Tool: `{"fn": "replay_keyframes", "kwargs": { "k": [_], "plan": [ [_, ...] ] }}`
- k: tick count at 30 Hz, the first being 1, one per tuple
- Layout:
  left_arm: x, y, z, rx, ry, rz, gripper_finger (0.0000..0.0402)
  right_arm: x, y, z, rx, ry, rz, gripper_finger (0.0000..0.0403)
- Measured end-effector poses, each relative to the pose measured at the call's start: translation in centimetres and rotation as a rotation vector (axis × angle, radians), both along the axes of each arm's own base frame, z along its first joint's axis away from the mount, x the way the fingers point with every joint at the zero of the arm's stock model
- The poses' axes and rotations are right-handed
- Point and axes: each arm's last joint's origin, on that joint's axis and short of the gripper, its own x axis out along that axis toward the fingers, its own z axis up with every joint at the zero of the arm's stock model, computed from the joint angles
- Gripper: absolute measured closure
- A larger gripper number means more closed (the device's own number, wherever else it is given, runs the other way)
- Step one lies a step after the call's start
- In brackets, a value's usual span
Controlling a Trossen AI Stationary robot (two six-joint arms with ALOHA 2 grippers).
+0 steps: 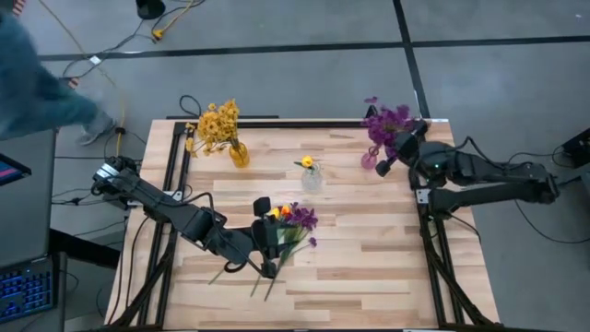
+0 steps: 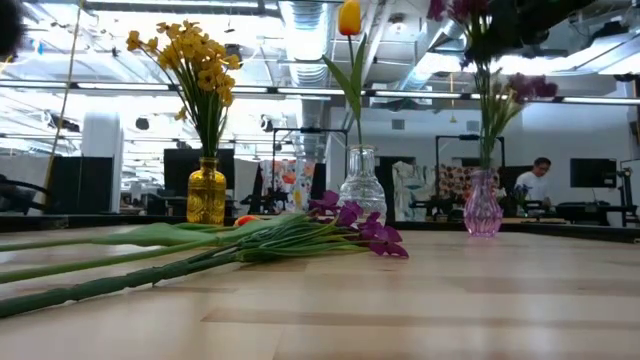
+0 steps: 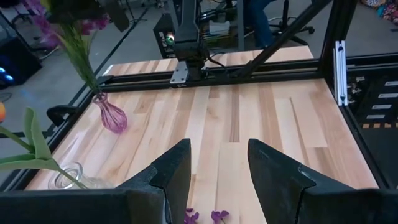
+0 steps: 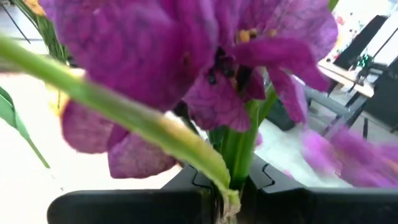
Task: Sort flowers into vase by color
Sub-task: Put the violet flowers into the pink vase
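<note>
Purple stem [image 4: 233, 143] clamped in right gripper [image 4: 233, 180] above pink vase [image 1: 370, 160], needs lowering in; left gripper [image 3: 217, 171] open over loose flowers [image 1: 290, 231].

bright overhead light | ceiling glare low view | right wrist blurred

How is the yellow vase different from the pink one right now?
The yellow vase is amber glass with a squat straight body; the pink vase is rounder, with a narrow neck. The yellow vase holds yellow flowers; the pink vase holds purple flowers. No arm is near the yellow vase, while the right gripper is shut on the purple flowers' stems above the pink vase. Both stand upright along the table's far edge.
</note>
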Motion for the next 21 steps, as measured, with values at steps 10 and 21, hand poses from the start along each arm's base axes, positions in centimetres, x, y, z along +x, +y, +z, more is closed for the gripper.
{"fn": "replay_keyframes", "kwargs": {
  "k": [10,21],
  "plan": [
    [0.0,0.0,0.0,-0.001,0.0,0.001,0.0255,0.5,-0.4,-0.4,0.021,0.013,-0.017,0.0351],
    [0.0,0.0,0.0,-0.002,-0.001,0.002,0.0255,2.0,-0.5,-1.3,0.053,0.047,-0.025,0.0351]
  ]
}}
